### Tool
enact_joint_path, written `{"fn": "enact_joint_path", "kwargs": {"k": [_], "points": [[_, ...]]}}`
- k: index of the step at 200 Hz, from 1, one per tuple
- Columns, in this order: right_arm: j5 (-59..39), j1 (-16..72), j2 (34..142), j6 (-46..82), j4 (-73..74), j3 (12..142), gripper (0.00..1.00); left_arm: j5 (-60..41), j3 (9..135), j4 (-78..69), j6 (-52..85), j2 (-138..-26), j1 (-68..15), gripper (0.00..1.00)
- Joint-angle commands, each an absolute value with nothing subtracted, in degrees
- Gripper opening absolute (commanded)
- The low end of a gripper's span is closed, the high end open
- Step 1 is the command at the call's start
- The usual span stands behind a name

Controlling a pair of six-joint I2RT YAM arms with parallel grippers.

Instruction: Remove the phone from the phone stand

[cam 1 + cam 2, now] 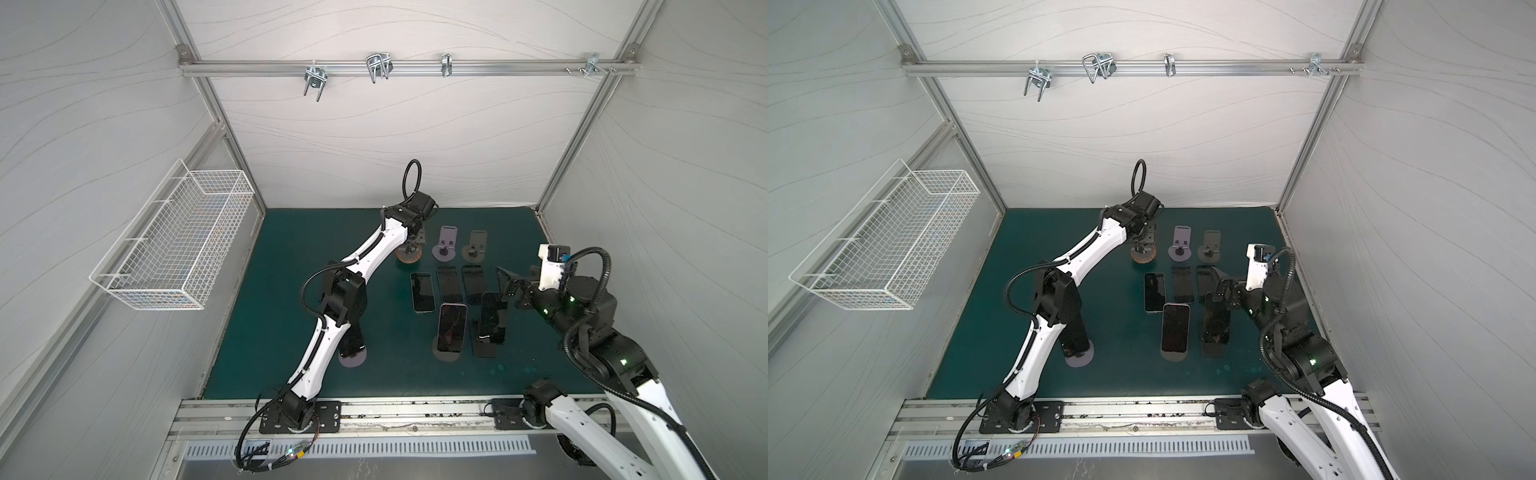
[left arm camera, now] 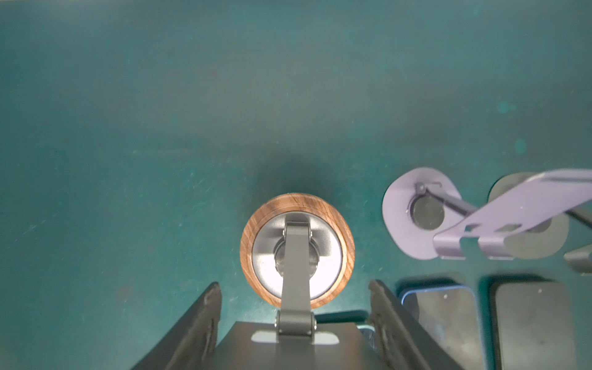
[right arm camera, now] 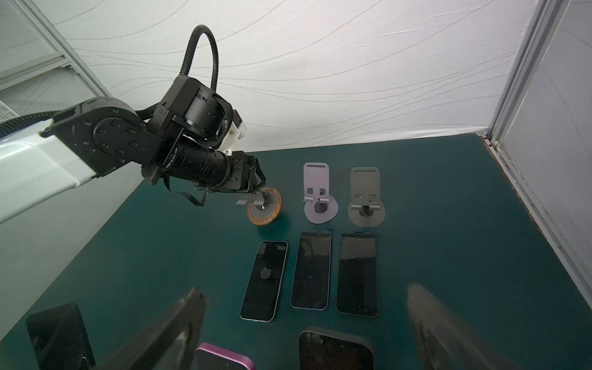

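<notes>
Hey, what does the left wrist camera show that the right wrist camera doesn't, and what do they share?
Only the left wrist view: a straight-down look at the left pincer closed on the dark plate of the wood-rimmed stand. Only the right wrist view: the left arm from outside, the open right pincer, a purple-cased phone. Both: the wood-rimmed stand, lilac stand, grey stand and green mat.

Purple-cased phone (image 3: 226, 357) — cut off by the right wrist view's edge.
</notes>
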State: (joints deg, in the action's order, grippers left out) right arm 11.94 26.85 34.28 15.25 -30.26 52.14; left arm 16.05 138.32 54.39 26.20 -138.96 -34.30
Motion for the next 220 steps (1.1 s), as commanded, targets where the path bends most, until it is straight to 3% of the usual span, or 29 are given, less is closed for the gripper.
{"fn": "enact_joint_path", "kwargs": {"k": [1, 75, 220], "points": [[12.4, 26.6, 34.6, 15.7, -29.9, 52.1, 0.99, 17.9, 143.3, 52.0, 27.6, -141.2, -35.2, 0.53], [9.0, 26.5, 38.8, 15.4, -27.6, 54.1, 0.99, 19.9, 148.5, 50.1, 25.4, -146.1, -36.4, 0.49], [10.7, 26.5, 37.4, 15.7, -30.0, 54.7, 0.99, 17.4, 144.9, 50.5, 27.2, -146.5, -35.8, 0.58]]}}
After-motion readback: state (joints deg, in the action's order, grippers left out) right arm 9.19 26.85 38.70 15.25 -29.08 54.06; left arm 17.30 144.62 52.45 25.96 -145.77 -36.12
